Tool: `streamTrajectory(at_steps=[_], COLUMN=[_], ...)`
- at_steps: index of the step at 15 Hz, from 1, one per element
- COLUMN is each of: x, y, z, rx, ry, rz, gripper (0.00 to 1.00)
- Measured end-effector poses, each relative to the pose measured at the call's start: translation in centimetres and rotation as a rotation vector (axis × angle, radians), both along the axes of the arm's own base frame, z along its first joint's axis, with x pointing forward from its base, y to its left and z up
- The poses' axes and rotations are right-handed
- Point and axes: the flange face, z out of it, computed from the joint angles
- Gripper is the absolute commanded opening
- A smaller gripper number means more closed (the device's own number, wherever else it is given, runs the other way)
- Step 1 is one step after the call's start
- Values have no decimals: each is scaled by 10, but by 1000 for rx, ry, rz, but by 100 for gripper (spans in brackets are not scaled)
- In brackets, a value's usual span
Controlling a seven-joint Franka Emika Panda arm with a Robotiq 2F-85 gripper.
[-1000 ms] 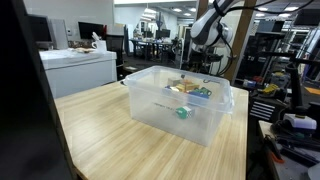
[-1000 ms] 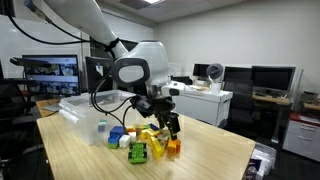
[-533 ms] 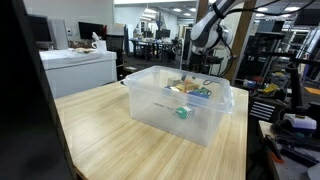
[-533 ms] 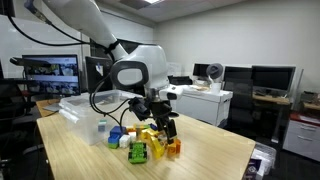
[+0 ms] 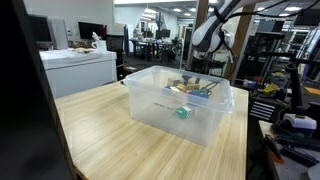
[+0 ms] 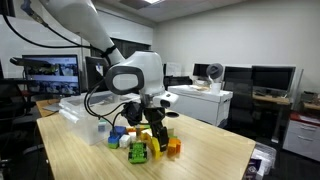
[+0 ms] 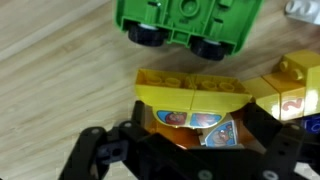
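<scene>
In an exterior view my gripper hangs at the far side of the clear bin, at about 1 o'clock from the bin's middle. From here I cannot tell what lies under it; the bin wall hides most of the toys.

In an exterior view from the opposite side, my gripper points straight down, low over a small heap of toys on the table. The yellow block sits right beneath my fingers. The green toy truck lies at 7 o'clock from it, an orange block at 4 o'clock and a blue block off at 9 o'clock.

In the wrist view my gripper is spread wide and holds nothing. The yellow block lies straight ahead of it at 12 o'clock, its near end already between my fingers. Its long axis runs roughly from 9 to 3 o'clock, so my jaws stand one at each end of it. I cannot tell whether they touch it. The green toy truck is beyond, at 12 o'clock, near but apart. A second yellow block butts against it at 3 o'clock.
</scene>
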Motion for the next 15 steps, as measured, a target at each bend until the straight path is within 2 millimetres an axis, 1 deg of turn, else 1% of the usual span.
streamTrajectory(at_steps=[2,6,8,11,15], x=[-5,-27,-34,-35,-29], y=[-3,-14,-20,-20,-14], z=[-2,-13,-16,-17,-17], rx=[-13,-50,-61,-62,-61], ry=[21,87,106,109,107], rz=[-17,-44,-53,-52,-46], gripper=[100,100,100,100,100])
